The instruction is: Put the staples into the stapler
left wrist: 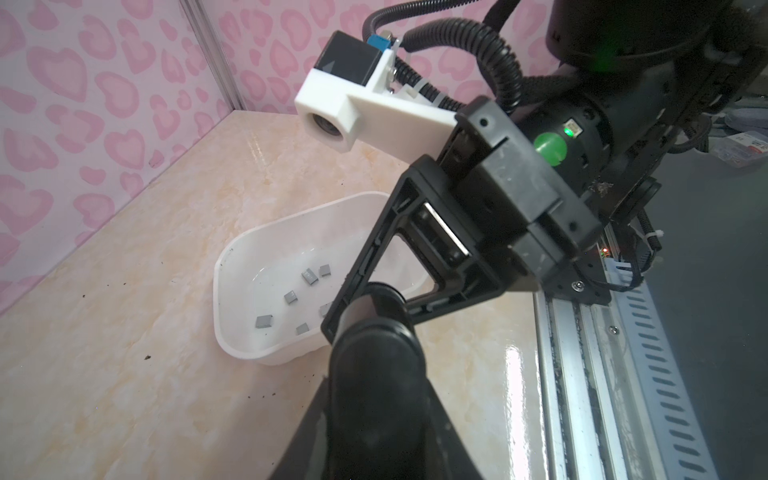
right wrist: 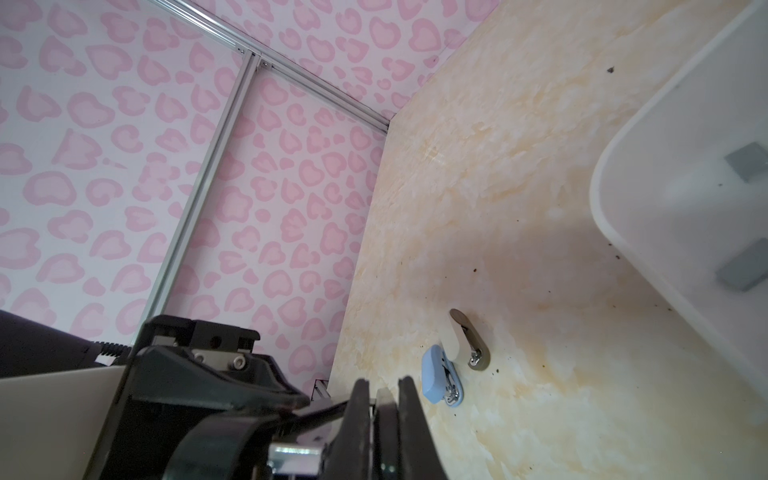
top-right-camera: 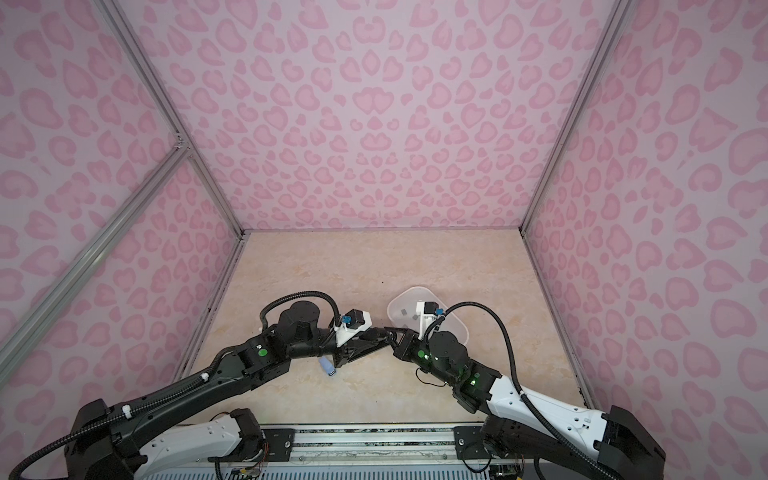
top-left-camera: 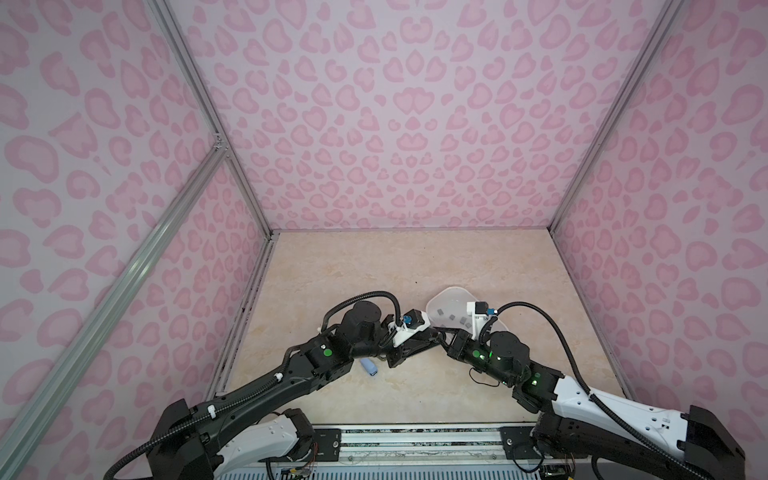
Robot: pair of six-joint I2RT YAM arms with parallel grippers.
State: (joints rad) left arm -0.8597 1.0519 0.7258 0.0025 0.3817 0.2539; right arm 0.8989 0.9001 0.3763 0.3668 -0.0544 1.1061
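Pink patterned walls [top-left-camera: 415, 124] close the table [top-left-camera: 415, 266] on three sides. Its far half lies open, and a rail [top-left-camera: 415, 440] runs along the near edge. At centre the left gripper [top-left-camera: 432, 336] and the right gripper [right wrist: 382, 392] meet tip to tip, the left part open and the right nearly closed. The black stapler is held up in the left gripper.

Risk: a piece that small could slip at this contact. The tray [left wrist: 232, 249], far right and just beside the right wrist, could be shoved. Two small staplers lie at near left under the left arm and are liable to be knocked. The staples [left wrist: 309, 276] lie loose in the tray.
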